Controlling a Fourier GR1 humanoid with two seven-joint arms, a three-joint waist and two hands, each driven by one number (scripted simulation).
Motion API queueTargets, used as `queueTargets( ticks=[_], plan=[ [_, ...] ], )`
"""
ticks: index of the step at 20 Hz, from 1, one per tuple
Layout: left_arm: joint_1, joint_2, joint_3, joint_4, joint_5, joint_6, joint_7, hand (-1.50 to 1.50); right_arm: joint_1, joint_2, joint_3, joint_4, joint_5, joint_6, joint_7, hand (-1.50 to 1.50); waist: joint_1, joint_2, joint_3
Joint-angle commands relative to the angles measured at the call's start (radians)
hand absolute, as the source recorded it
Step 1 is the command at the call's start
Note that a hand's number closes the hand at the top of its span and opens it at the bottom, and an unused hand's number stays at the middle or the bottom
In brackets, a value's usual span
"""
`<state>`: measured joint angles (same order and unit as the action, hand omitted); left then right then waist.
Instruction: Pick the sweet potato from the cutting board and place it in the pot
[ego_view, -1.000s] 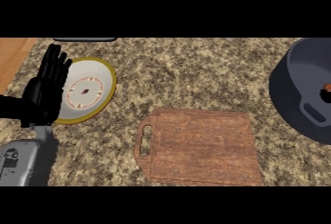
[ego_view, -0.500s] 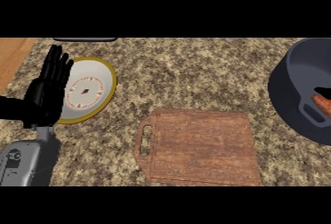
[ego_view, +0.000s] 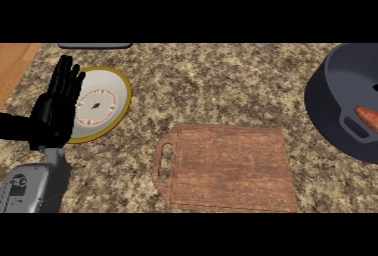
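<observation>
Sweet potato (ego_view: 367, 118) lies inside the pot (ego_view: 332, 90) at 3 o'clock. Cutting board (ego_view: 229, 170) sits at 6 o'clock. Left hand (ego_view: 57, 105) rests at 9 o'clock, fingers straight and pressed together, overlapping the plate (ego_view: 111, 95).

One robot hand (ego_view: 59, 102) shows at the left of the head view. It is matt black all over, with long slim fingers (ego_view: 68, 75) and a broader black palm that runs down into a black wrist. Below the wrist a thin grey link joins it to a wider, pale grey forearm (ego_view: 33, 187) with rounded edges. The forearm's shell bears a darker inset panel, perhaps a cover or marking, too small to make out.
</observation>
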<state>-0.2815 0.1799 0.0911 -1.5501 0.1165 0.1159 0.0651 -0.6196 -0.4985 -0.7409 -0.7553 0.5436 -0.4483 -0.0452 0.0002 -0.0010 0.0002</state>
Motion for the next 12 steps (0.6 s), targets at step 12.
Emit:
queueTargets(
  ticks=[12],
  plan=[
    [0.012,-0.003,0.018,0.023,-0.002,-0.020,-0.029,0.00,0.342,-0.039,-0.186,-0.230,-0.369,0.134,-0.215,-1.50,-0.008,-0.001,0.000]
  ],
)
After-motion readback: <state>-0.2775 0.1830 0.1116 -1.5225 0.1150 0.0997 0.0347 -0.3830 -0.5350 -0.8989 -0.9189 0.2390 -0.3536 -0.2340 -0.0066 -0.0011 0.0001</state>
